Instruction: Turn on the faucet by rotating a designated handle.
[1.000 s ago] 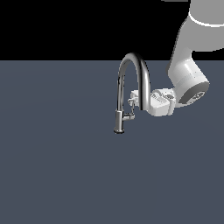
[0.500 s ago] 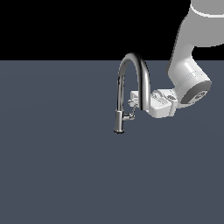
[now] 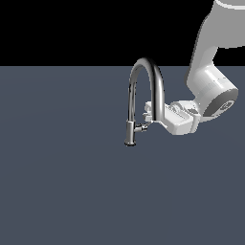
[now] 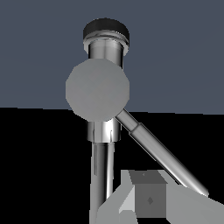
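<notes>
A plain dark grey floor was seen under a black backdrop. The faucet (image 3: 142, 98) stood mid-scene, its handle (image 3: 143, 125) jutting toward the exterior view's right. The gripper (image 3: 149, 113) was pressed in beside that handle; whether it was apart or clamped could not be told. Rotation was judged well under way.

A flat, matte slate-grey floor (image 3: 62, 191) fills the near scene; beyond its far edge lies plain black backdrop (image 3: 62, 28).

Glossy chrome faucet (image 3: 152, 76) and handle (image 4: 162, 154); smooth white plastic-looking tool (image 3: 148, 111); matt slate floor (image 3: 62, 182).
</notes>
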Motion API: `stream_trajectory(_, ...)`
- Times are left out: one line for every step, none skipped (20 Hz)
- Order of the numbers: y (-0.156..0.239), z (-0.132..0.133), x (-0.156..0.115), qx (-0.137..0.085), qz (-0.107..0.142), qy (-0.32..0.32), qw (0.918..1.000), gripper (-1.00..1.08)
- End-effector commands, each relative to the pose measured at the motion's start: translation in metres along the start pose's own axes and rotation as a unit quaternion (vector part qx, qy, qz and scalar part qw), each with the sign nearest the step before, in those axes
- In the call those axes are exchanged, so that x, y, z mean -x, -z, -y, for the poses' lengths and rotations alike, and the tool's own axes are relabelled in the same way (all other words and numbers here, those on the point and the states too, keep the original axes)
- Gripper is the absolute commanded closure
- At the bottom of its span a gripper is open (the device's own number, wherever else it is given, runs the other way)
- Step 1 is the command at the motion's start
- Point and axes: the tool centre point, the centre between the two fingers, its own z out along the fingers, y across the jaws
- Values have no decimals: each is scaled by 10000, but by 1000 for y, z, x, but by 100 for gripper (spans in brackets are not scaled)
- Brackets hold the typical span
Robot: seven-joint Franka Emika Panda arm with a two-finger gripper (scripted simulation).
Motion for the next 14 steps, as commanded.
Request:
stream_trajectory(7, -20, -14, -60, 11, -130, 9999, 108)
stream_trajectory(7, -24, -16, -60, 11, -130, 9999, 108)
stream_trajectory(7, -24, -16, -60, 11, -130, 9999, 108)
stream_trajectory(0, -9, -5, 3, 5, -5, 10000, 108)
stream_trajectory(1, -12, -12, -4, 6, -19, 10000, 108)
stream_trajectory(1, -15, -18, -11, 6, -33, 10000, 108)
stream_trajectory(2, -19, -25, -18, 7, -46, 10000, 108)
stream_trajectory(3, -22, -31, -25, 7, -60, 10000, 108)
stream_trajectory(4, -25, -38, -32, 8, -73, 10000, 108)
stream_trajectory(4, -28, -44, -39, 8, -87, 10000, 108)
stream_trajectory(5, -31, -51, -46, 9, -100, 9999, 108)
stream_trajectory(6, -34, -57, -53, 9, -113, 9999, 108)
stream_trajectory(7, -37, -63, -60, 9, -126, 9999, 108)
stream_trajectory(7, -37, -63, -60, 9, -126, 9999, 108)
